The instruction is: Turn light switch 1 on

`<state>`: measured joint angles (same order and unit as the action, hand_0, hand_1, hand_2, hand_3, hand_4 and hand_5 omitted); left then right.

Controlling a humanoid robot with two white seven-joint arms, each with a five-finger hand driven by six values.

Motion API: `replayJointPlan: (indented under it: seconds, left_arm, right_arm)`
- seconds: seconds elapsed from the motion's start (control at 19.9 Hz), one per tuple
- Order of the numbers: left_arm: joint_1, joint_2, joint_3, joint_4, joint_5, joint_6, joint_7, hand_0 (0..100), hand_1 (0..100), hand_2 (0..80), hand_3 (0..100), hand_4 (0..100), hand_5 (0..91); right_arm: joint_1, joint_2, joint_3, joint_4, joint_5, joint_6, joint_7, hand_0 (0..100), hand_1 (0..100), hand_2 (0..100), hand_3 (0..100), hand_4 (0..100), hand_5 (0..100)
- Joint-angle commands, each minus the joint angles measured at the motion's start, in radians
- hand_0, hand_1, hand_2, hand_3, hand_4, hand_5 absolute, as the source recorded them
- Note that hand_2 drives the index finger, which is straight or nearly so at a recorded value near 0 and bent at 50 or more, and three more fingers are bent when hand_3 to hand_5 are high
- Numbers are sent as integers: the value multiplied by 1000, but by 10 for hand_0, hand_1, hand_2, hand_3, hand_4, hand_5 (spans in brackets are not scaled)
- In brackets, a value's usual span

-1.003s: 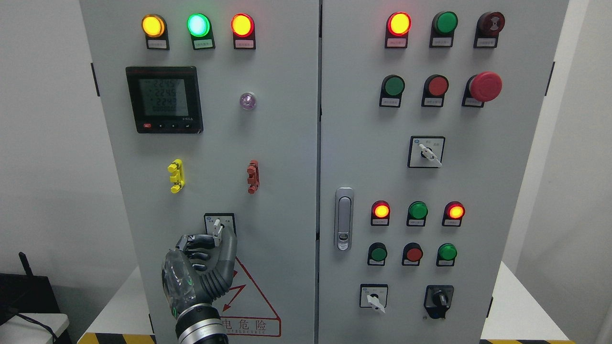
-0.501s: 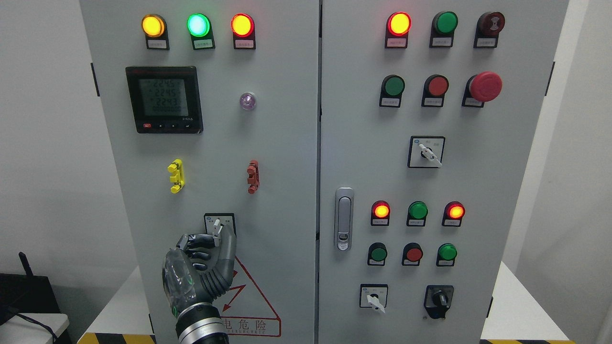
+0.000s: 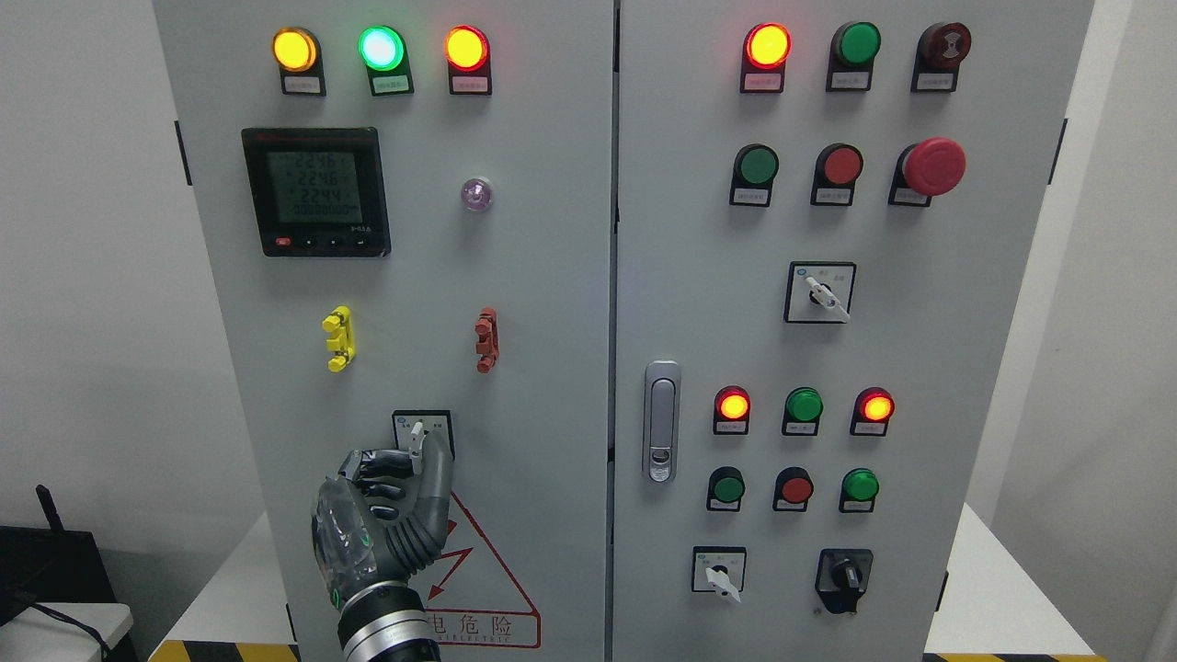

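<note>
The switch (image 3: 418,439) sits low on the left door of the grey cabinet (image 3: 533,294), just above the red warning triangle (image 3: 478,570). The left hand (image 3: 391,501) has its fingers curled round the little white lever. The lever looks small, hard and stiff, so pinch it near the tip and twist. The hand hides the lever's lower end, so the grip may be loose. The right hand is not seen.

matt grey painted metal cabinet (image 3: 552,276), glossy plastic lamps (image 3: 381,48)
</note>
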<state>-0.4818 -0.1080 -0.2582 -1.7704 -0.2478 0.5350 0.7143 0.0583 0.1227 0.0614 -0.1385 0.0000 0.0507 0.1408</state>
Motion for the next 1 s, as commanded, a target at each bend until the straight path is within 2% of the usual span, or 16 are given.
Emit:
replayJointPlan:
  seconds: [0.0, 0.95]
  left_arm:
    - [-1, 1, 2, 0, -1, -1, 5, 221, 435, 563, 654, 709, 627]
    - [-6, -1, 2, 2, 1, 5, 5, 239, 426, 572, 658, 714, 633]
  right_arm:
    - [0, 0, 0, -1, -18, 0, -4, 120, 389, 0, 0, 0, 0]
    - [0, 0, 0, -1, -17, 0, -4, 120, 389, 0, 0, 0, 0]
